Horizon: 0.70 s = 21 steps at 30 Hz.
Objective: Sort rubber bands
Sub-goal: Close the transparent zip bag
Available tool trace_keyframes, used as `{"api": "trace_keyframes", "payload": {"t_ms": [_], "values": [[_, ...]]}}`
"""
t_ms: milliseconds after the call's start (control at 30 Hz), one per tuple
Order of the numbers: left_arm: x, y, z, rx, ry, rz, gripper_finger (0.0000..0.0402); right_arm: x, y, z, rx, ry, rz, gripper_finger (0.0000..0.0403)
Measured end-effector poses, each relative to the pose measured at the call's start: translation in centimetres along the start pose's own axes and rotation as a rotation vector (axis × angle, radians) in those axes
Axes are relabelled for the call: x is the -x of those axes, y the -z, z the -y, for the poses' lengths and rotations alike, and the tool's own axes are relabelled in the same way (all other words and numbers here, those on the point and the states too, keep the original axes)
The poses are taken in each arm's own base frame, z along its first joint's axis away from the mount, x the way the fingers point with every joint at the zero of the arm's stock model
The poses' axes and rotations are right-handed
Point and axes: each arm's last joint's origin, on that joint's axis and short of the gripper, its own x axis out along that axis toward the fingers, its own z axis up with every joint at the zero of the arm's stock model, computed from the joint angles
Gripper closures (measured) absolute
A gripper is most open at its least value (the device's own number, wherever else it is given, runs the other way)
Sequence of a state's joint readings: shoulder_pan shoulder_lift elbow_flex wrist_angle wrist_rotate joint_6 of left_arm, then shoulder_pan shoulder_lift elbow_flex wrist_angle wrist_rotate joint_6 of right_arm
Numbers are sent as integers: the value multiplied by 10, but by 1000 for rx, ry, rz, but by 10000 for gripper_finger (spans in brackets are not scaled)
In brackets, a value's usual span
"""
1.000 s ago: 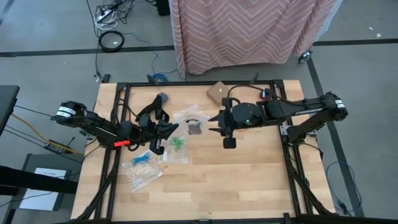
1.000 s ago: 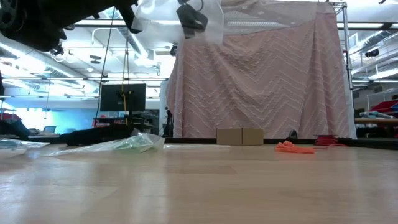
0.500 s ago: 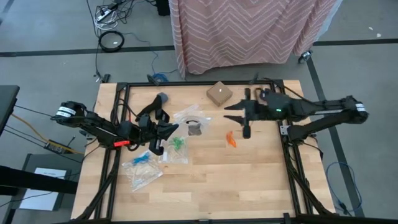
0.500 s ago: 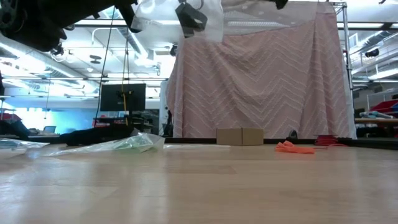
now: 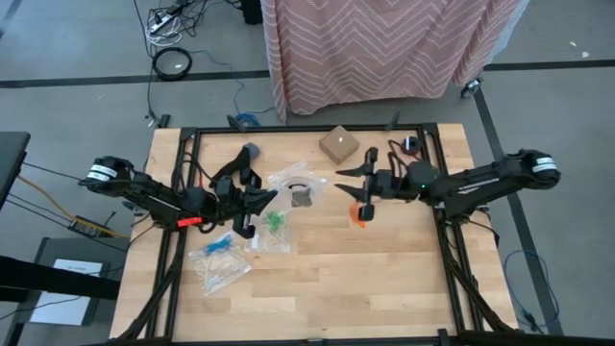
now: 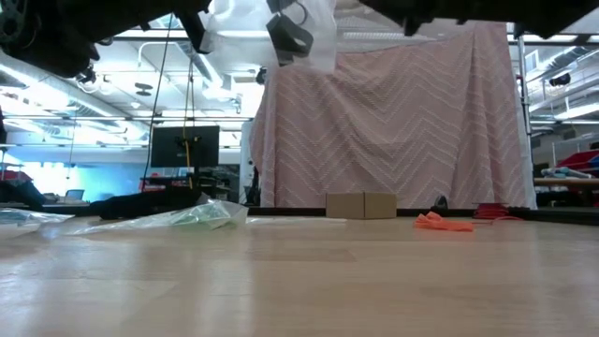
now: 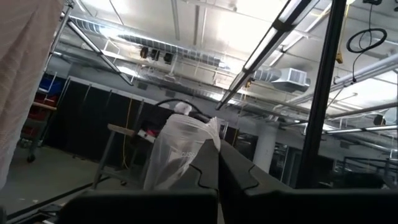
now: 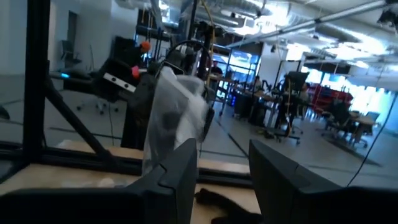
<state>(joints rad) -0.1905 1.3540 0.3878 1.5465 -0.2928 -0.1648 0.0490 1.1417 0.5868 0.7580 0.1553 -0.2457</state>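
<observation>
Light wooden tabletop (image 5: 384, 279) inside a black metal frame, seen from above.

Left tool (image 5: 252, 202) is over the left-centre of the tabletop, its fingers pressed together on the top edge of a clear plastic zip bag (image 5: 296, 188). The bag holds a dark clump of black rubber bands (image 5: 301, 199). In the low view this bag (image 6: 271, 28) hangs from the tool, lifted well clear of the tabletop. In the left wrist view the bag (image 7: 180, 152) stands just beyond the closed fingers (image 7: 205, 177).

Right tool (image 5: 364, 191) is right of centre, pointing left toward the held bag, its fingers apart with nothing between them. In the right wrist view its two dark fingers (image 8: 177, 168) show a clear gap and the bag (image 8: 171, 118) is well beyond them.

A small heap of orange rubber bands (image 5: 358, 215) lies loose on the tabletop just near of the right tool; in the low view it shows as an orange patch (image 6: 444, 222) toward the far right.

A second clear bag with green rubber bands (image 5: 277, 223) lies flat near of the left tool. A third clear bag with pale blue rubber bands (image 5: 219, 252) lies further near and left.

A small brown cardboard box (image 5: 339, 144) sits at the far edge, centre. A pink chevron-patterned cloth (image 5: 384, 43) hangs beyond the tabletop.
</observation>
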Motion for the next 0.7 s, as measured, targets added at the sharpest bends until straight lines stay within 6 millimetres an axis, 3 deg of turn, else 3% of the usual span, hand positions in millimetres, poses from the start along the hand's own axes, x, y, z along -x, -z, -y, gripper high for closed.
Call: {"api": "trace_keyframes", "payload": {"t_ms": [267,700], "values": [[0,1,0,-2,-3,-9,400,-25,3,1,24,-10,-19,268],[0,2,0,-5,-5,-19,400,-28,4,0,-2,-45,26,277]]}}
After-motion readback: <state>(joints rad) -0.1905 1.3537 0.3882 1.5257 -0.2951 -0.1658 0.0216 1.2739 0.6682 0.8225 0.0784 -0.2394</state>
